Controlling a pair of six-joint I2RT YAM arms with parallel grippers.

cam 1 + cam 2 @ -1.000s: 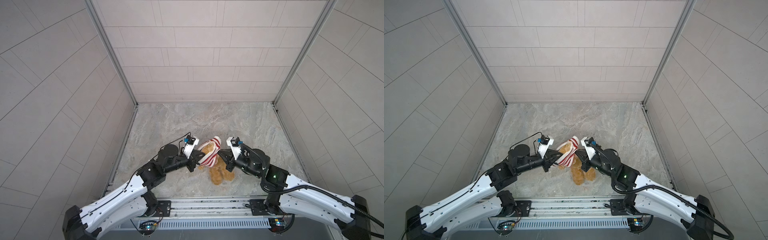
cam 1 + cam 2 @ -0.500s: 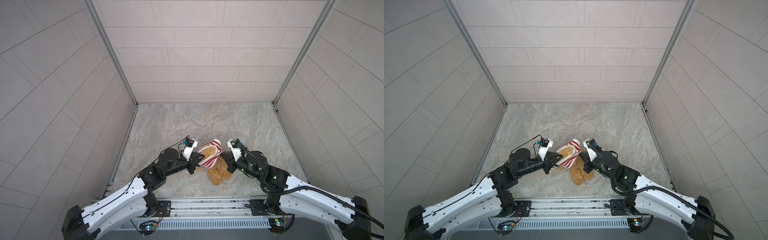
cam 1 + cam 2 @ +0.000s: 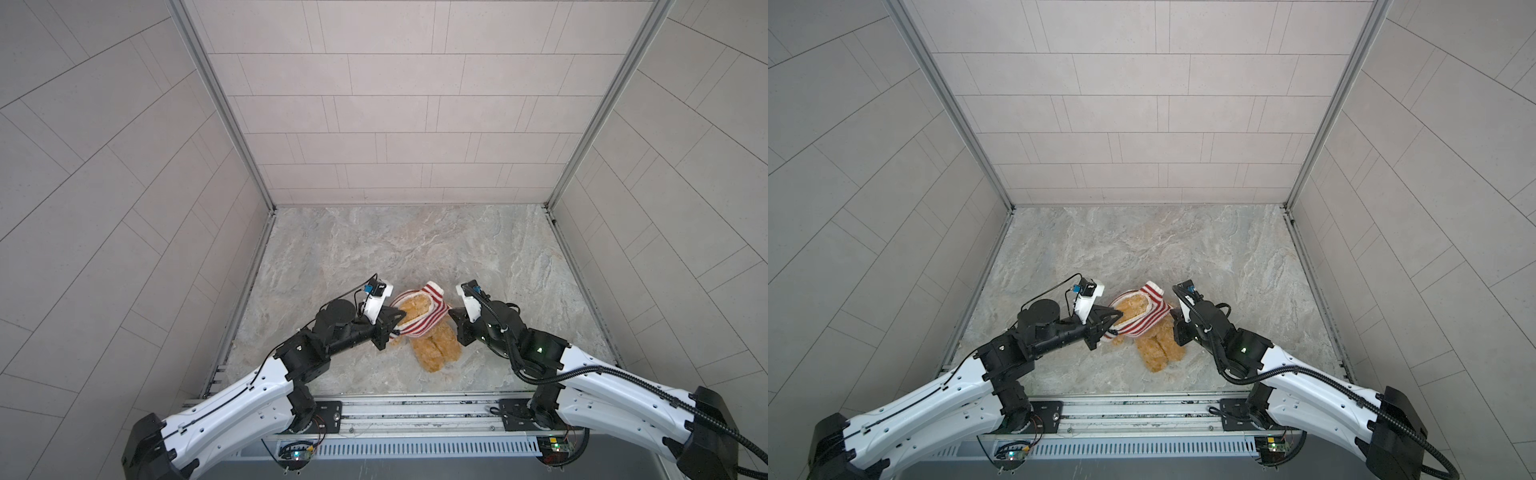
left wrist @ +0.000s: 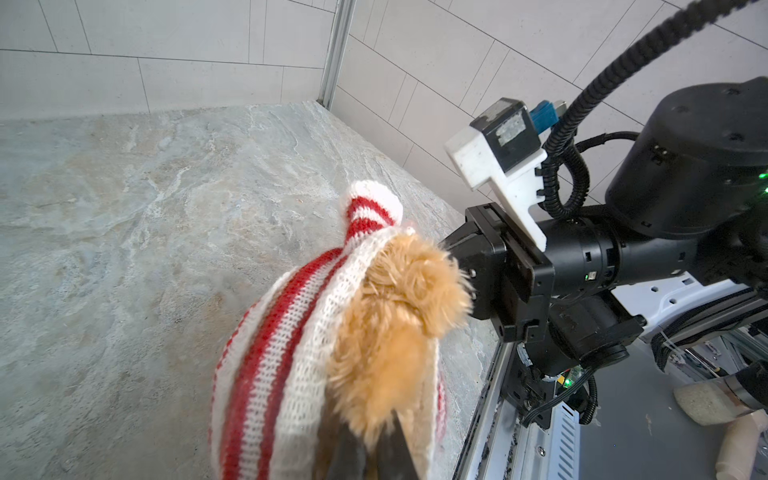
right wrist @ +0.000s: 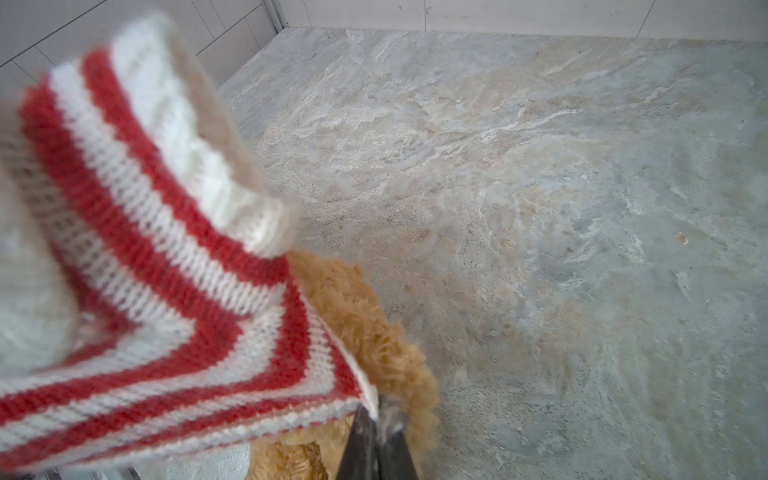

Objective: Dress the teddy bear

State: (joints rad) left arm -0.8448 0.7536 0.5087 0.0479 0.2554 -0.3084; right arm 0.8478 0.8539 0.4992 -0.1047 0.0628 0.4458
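Note:
The teddy bear (image 3: 437, 351) (image 3: 1158, 350) lies near the front of the marble floor, legs toward the front edge. A red-and-white striped sweater (image 3: 422, 326) (image 3: 1140, 326) is stretched round its head and upper body, one sleeve sticking up at the far side. My left gripper (image 3: 395, 323) (image 3: 1113, 325) is shut on the sweater's left edge. My right gripper (image 3: 452, 316) (image 3: 1173, 319) is shut on its right edge. The left wrist view has sweater (image 4: 266, 365) and fur (image 4: 399, 316) over my closed left gripper (image 4: 374, 451). The right wrist view shows my right gripper (image 5: 376, 436) pinching the hem (image 5: 166, 291) beside fur (image 5: 374, 332).
Tiled walls (image 3: 395, 124) close in the marble floor (image 3: 415, 249) on three sides. A metal rail (image 3: 415, 409) runs along the front edge, with both arm bases mounted on it. The right arm's black cable (image 4: 623, 62) loops above its wrist.
Both grippers have pulled toward the front and slightly apart. The sweater's opening has spread wider and come lower over the bear's head. The bear has shifted a little with it.

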